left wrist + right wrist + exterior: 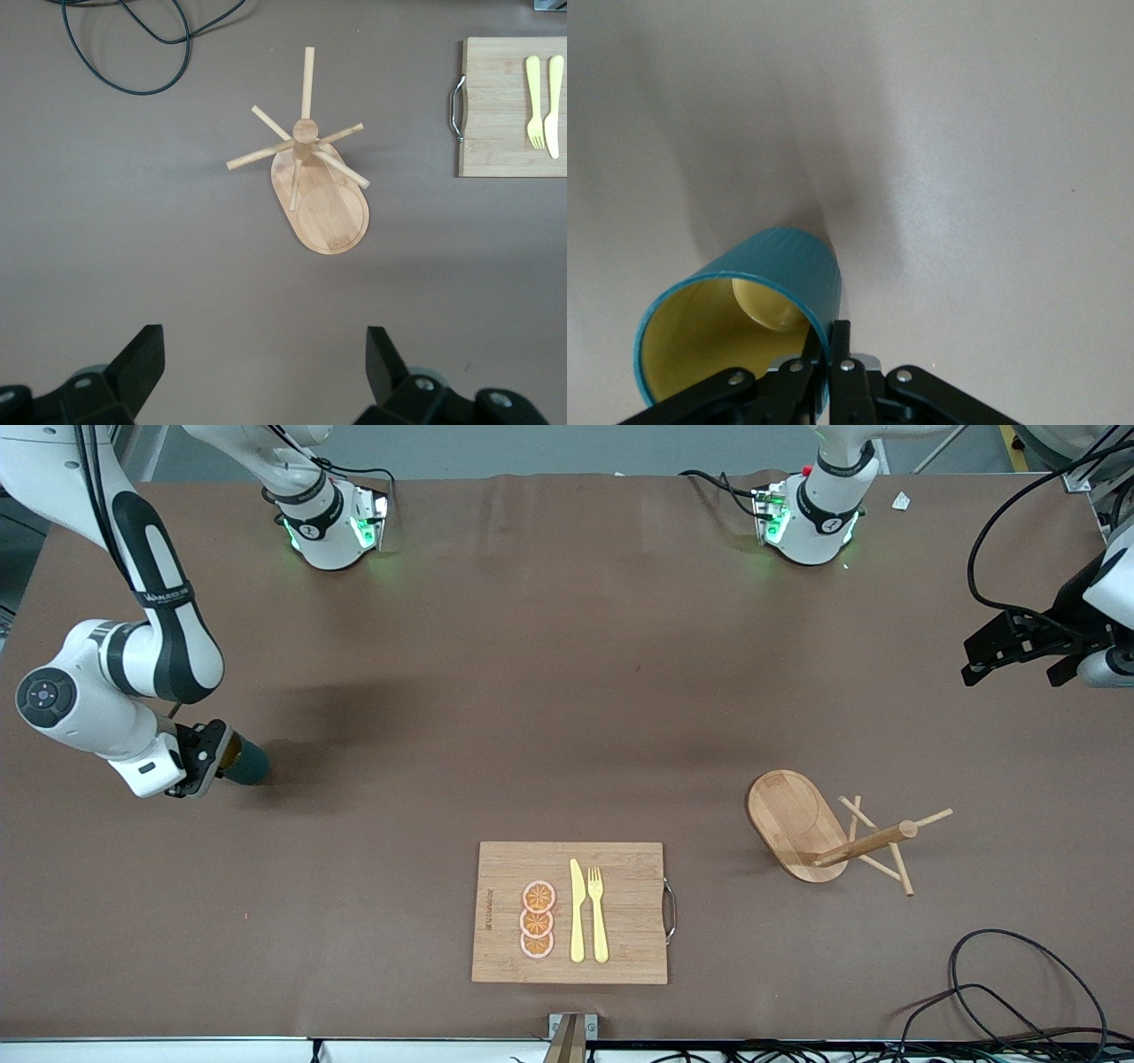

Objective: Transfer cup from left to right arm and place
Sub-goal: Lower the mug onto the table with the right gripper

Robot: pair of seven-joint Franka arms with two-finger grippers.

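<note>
The cup (248, 762), dark teal with a ribbed outside, is held roughly upright low over the table at the right arm's end. My right gripper (211, 756) is shut on its rim. In the right wrist view the cup (793, 266) shows its yellowish inside, and the right gripper (833, 341) pinches the wall with one finger inside and one outside. I cannot tell if the cup touches the table. The handle is hidden. My left gripper (1013, 673) is open and empty, up in the air at the left arm's end, and it shows wide open in the left wrist view (264, 341).
A wooden peg stand (819, 833) stands upright below the left arm's end, also seen in the left wrist view (310, 177). A bamboo cutting board (620, 948) with orange slices, a yellow knife and a fork sits near the front edge. Black cables (1001, 992) lie at the front corner.
</note>
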